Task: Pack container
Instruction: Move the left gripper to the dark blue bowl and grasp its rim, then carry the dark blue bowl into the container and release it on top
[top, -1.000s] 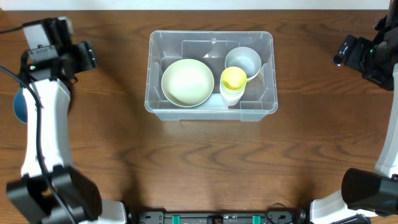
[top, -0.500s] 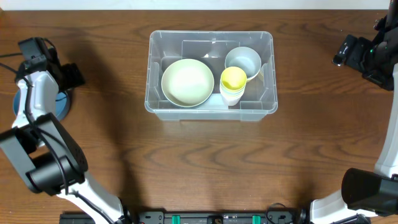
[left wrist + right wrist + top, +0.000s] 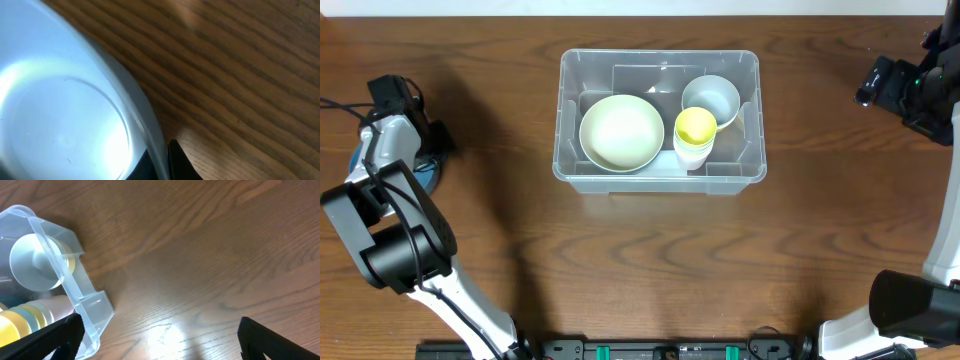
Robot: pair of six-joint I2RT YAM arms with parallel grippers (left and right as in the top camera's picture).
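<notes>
Right now I'm working the pickup: my left gripper [image 3: 161, 164] is straddling the blue bowl [image 3: 60, 115] at its rim, though I can't tell whether it's pinching. The container [image 3: 658, 182] is sitting well off to its right, across open table [image 3: 500, 250]. Next, I judge, comes closing firmly, lifting and clearing that thick rim. My right gripper [image 3: 160, 327] is hanging spread wide, with the container's corner to its left.

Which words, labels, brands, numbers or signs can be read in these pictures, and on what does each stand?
None can be read.
The large clear rectangular plastic container has a whitish patch at its near side, but no letters show on it.
The pale green round bowl, the yellow-topped stack of cups and the whitish-blue bowl inside it look plain.
The blue round bowl under the left wrist camera shows no print.
</notes>
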